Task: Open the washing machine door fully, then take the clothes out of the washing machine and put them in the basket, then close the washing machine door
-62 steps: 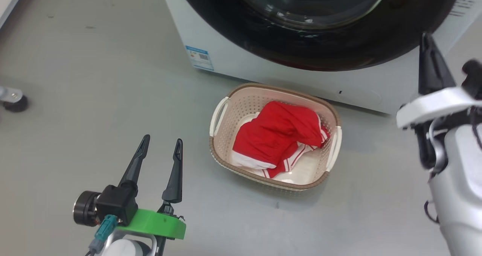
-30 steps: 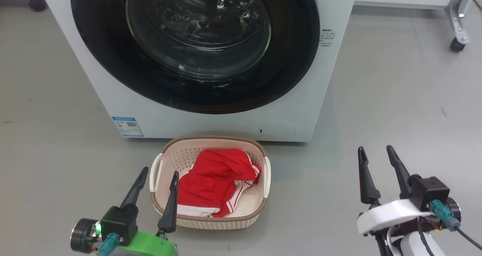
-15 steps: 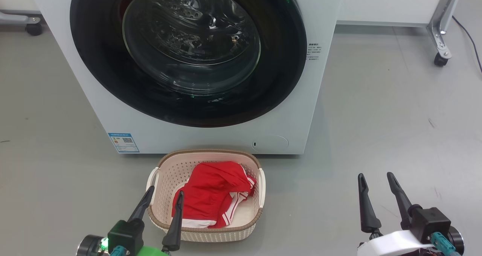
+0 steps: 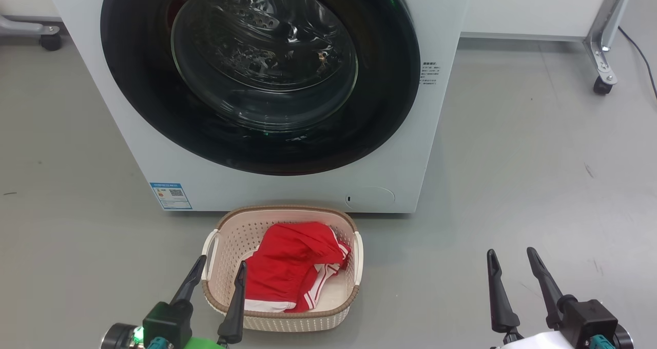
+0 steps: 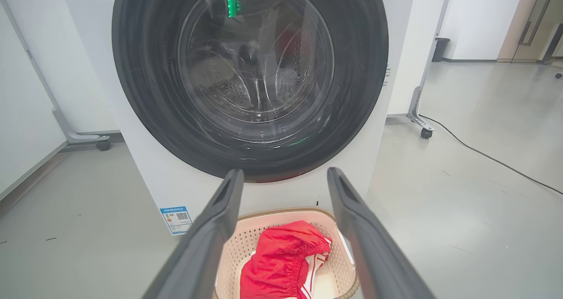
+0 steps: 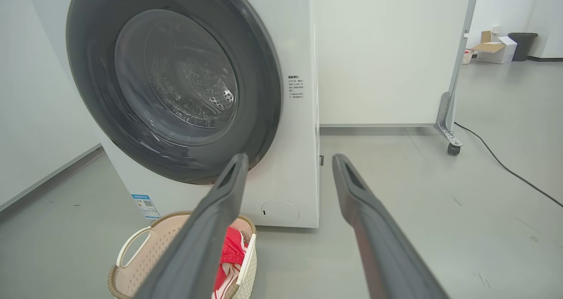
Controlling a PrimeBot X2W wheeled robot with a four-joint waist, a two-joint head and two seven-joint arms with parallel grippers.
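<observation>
The left tool (image 4: 221,260) and right tool (image 4: 511,251) gape empty; the washing machine's (image 4: 287,192) blue label (image 4: 171,195) is unreadable.

Light's bright + even from overhead in all 3 views, so I see only soft shadows on the floor (image 4: 513,185) by the basket (image 4: 287,211) and washing machine (image 4: 256,192). The washing machine door (image 5: 255,61) glass throws white streaks + a green glint in the left wrist view. Wrist cams bow straight lines near the edges, and the left gripper (image 5: 283,170) looks soft up close.
</observation>
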